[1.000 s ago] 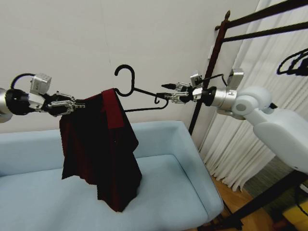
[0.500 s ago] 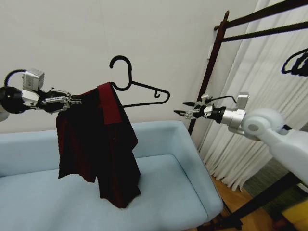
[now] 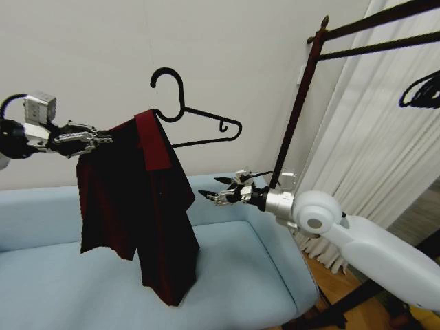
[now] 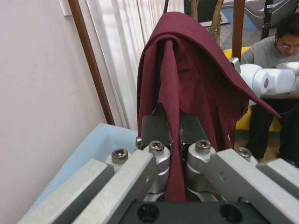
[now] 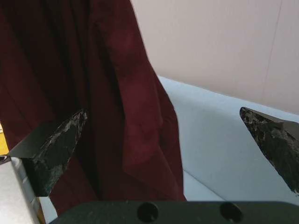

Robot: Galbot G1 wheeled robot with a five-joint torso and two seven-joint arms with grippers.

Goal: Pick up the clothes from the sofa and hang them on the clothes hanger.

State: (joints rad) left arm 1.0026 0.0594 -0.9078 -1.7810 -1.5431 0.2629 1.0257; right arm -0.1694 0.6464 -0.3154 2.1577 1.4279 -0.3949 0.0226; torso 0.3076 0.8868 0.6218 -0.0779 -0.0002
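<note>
The left gripper [image 3: 103, 139] is clamped on a fold of the dark red garment [image 3: 137, 206], lifting it clear of the pale blue sofa [image 3: 55, 275] so the soft matte cloth drapes over one shoulder of the thin black hanger [image 3: 210, 121]. Further right, the right gripper [image 3: 210, 189] faces the cloth, fingers spread wide and empty, near the dark clothes rack [image 3: 297, 110].

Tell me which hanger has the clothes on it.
The middle hanger, draped with the dark red garment that the left pincer grips. The other hanger, by the curtain at far right, is bare.
</note>
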